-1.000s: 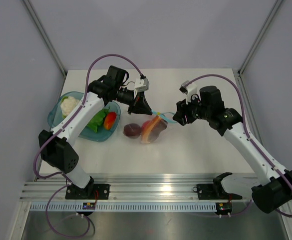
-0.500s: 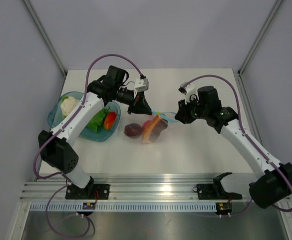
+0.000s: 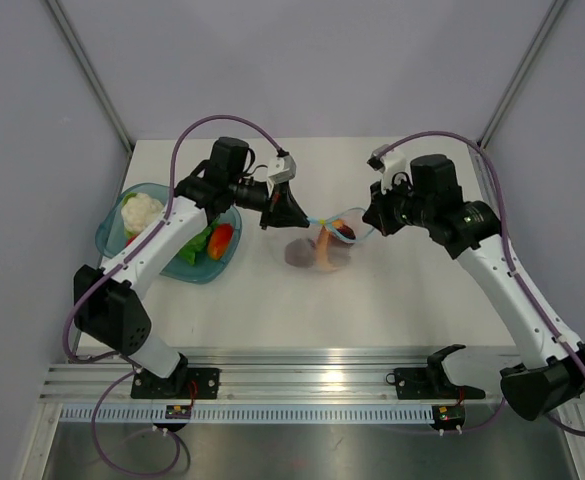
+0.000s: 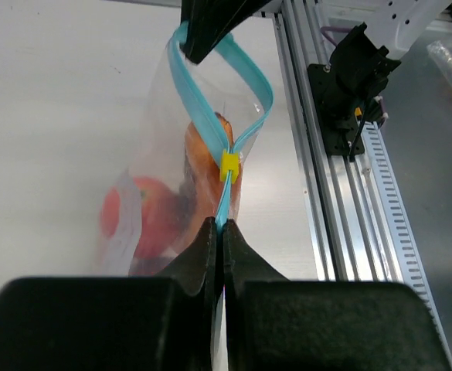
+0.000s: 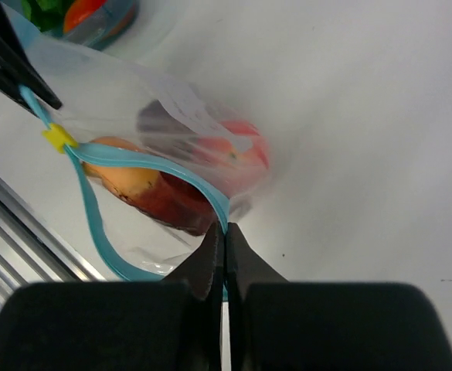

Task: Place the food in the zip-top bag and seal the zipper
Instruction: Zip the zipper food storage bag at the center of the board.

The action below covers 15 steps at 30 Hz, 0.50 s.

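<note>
Looking down from the top camera, you see the zip-top bag (image 3: 328, 243) strung between the two arms near the middle of the table (image 3: 412, 300). The left gripper (image 3: 294, 213) pinches one end of the teal zipper (image 3: 319, 219), and the right gripper (image 3: 370, 222) pinches the other end. The food (image 3: 317, 252) sits low inside the bag as reddish and orange shapes. You cannot tell from here whether the bag's bottom touches the table. A teal bowl (image 3: 104, 240) with more toy food stands well to the left, under the left arm.

In the left wrist view, your left gripper (image 4: 218, 228) has its jaws pressed together on the zipper (image 4: 197, 108). A yellow slider (image 4: 229, 165) sits on the strip just beyond the fingertips. Past the slider the two teal strands part into an open loop, meeting again at the right gripper (image 4: 210, 23). A red piece (image 4: 144, 224) and an orange piece (image 4: 206, 154) show through the clear plastic.

In the right wrist view, your right gripper (image 5: 222, 239) is clamped on the zipper (image 5: 156, 166) where the strands join. The loop runs away to the slider (image 5: 57, 137), just beside the left gripper (image 5: 9, 62). The red piece (image 5: 241, 151), the orange piece (image 5: 125, 174) and a dark piece (image 5: 160, 120) lie inside the bag.
</note>
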### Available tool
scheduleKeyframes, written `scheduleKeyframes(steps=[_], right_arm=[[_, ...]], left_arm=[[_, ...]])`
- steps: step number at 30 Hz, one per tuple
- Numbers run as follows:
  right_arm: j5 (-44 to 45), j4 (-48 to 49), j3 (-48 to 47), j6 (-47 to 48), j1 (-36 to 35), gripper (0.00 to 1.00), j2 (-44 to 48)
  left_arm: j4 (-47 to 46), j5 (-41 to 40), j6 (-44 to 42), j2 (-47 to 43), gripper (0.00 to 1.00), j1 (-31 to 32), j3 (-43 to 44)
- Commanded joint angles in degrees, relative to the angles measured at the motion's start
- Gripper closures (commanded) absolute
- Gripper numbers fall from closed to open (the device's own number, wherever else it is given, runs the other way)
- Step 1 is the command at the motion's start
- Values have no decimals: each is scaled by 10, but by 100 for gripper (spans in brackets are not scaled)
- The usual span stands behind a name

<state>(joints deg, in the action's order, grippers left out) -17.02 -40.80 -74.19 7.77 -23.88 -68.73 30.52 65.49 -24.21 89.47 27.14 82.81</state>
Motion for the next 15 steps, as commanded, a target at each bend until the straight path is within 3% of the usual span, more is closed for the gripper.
scheduleKeyframes(steps=[1,5,6,7,8,11,15], right_arm=[[21,-76,-94,29,3,100,9],[1,-111,-142,29,2,100,-11],[-3,-111,-137,26,2,100,-18],[-9,-111,-131,26,1,100,-22],[-13,-111,-126,24,1,100,-26],[-32,-104,-101,18,-2,100,-44],[-35,-118,-124,14,-13,100,-88]], left_arm=[[-176,33,96,-28,100,5,-36],[-243,32,143,-2,100,9,-42],[-252,27,162,10,93,10,-43],[-261,25,172,17,77,10,-43],[-270,20,188,22,51,10,-39],[-263,17,192,33,44,10,-34],[-243,11,173,29,43,10,-29]])
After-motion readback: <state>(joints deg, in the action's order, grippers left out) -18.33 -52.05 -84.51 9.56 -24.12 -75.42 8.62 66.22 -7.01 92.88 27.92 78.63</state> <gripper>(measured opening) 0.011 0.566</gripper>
